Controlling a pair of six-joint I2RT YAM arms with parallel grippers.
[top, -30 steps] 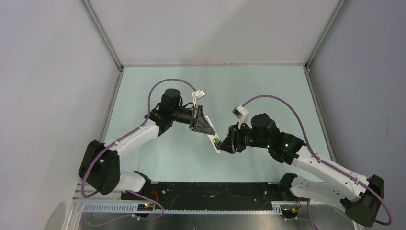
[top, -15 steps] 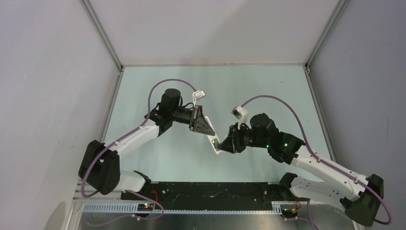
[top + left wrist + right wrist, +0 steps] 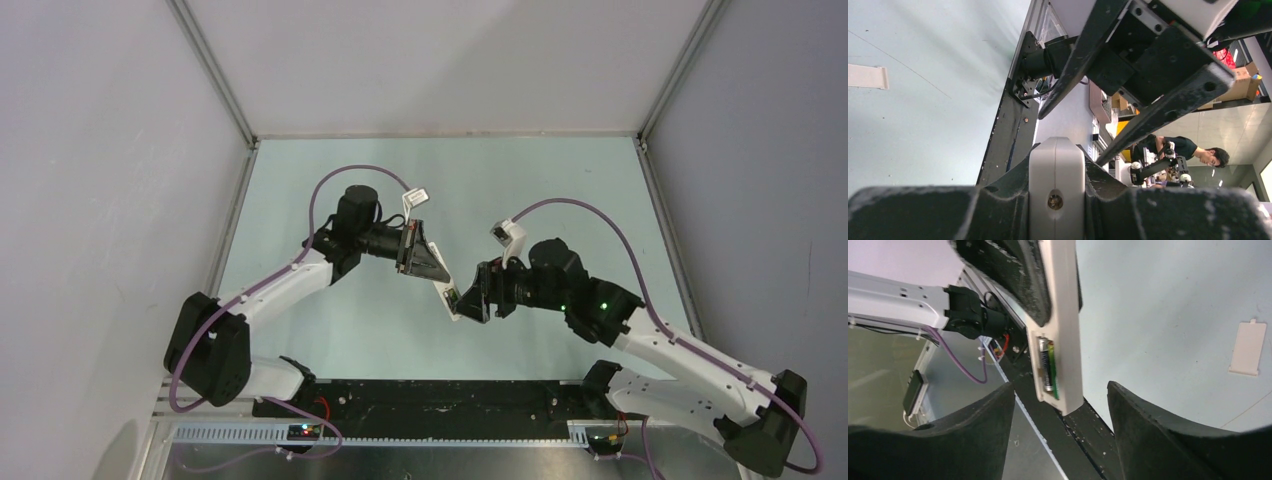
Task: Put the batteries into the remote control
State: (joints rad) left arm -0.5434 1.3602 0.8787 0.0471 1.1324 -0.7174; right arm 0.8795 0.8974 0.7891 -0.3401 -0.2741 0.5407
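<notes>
- Top view: left gripper [image 3: 430, 272] is clamping the remote control [image 3: 449, 298] off the table [image 3: 560, 180]; right gripper [image 3: 474, 300] is sitting at the remote's lower end.
- Left wrist: jaws are pinching the remote; white cover [image 3: 867, 76] is lying flat on the table.
- Right wrist: jaws are standing apart around the remote's end; both batteries [image 3: 1048, 365] are lying side by side in the bay [image 3: 1040, 372].

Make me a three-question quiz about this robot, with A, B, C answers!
1. How many batteries sit in the remote control? A none B two C five
2. Where is the battery cover? A on the table B on the remote control C in a box
3. The right gripper is: A open B shut on a battery C shut on the cover
Answers: B, one blackish and one green lie side by side; A, it lies flat there; A, its fingers stand wide apart.
</notes>
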